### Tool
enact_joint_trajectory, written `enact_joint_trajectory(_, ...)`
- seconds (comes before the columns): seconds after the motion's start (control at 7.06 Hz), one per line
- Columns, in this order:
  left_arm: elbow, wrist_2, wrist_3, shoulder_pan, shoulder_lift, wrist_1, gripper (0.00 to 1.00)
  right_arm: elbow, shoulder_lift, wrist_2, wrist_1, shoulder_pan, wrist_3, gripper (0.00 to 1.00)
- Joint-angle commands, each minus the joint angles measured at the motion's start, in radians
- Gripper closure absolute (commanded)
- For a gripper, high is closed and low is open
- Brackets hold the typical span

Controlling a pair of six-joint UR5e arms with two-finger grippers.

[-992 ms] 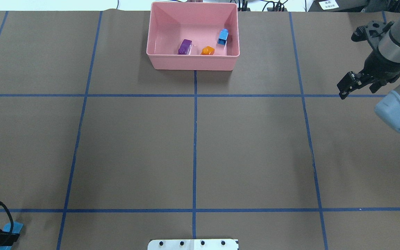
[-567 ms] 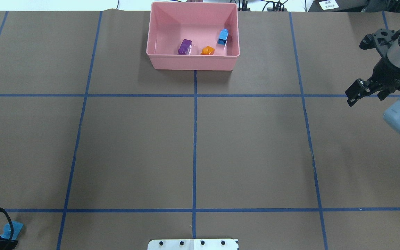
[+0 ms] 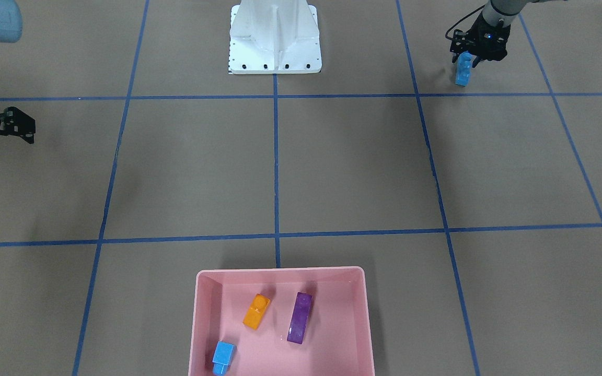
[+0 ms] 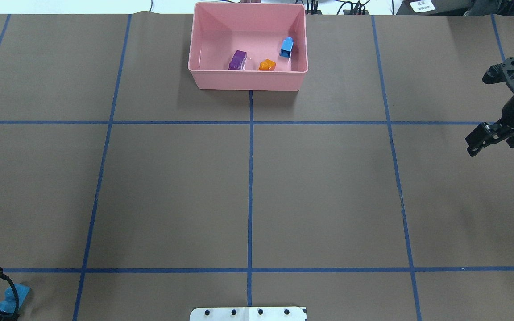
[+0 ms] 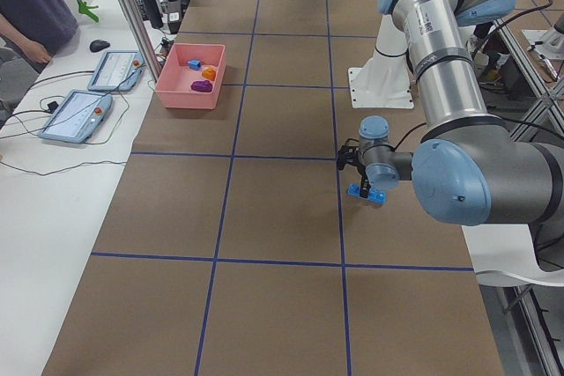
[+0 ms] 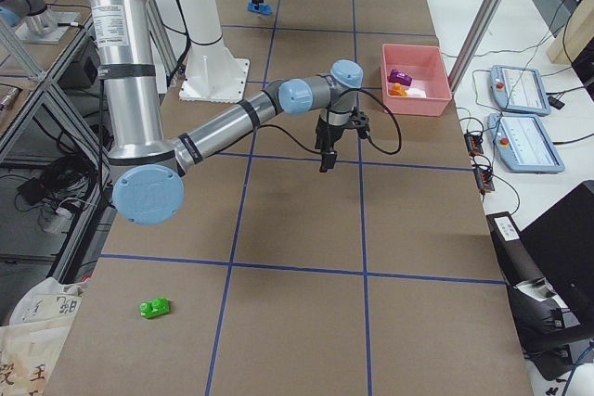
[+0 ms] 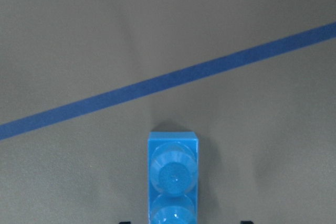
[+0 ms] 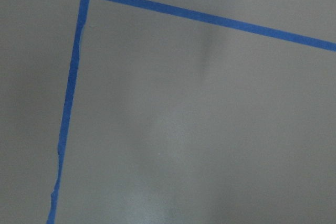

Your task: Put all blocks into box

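Down at the bench's (image 4: 328,200) near-left corner, the long light-blue brick (image 3: 463,73) lies studs-up between the left tool's (image 3: 471,56) spread jaws, not gripped. And the right tool (image 4: 475,142), released and empty too, has drifted further right.

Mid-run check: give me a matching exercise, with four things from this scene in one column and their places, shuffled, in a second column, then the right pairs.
Column A
1. long light blue block
2. green block
3. purple block
4. right gripper

Column B
a. inside the pink box
b. over bare table, holding nothing
c. at the fingertips of the left gripper
d. alone on the table, near its end on the robot's right

Pairs: 1-c, 2-d, 3-a, 4-b
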Motion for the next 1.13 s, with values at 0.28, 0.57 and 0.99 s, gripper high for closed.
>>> enact_joint_trajectory(0.28,-0.01,0.0,-0.002,-0.005,0.003,-0.001,1.0,0.063,-0.124,0.0,0.003,0.019,-0.118,0.0)
enact_joint_trajectory(0.57,-0.131,-0.015,-0.04,-0.022,0.054,0.0,1.0,0.064,-0.175,0.0,0.003,0.097,-0.256,0.0)
enact_joint_trajectory(0.99,-0.151,-0.191,-0.028,-0.192,-0.008,0.057,1.0,0.048,-0.276,-0.005,0.008,0.235,-0.526,0.0)
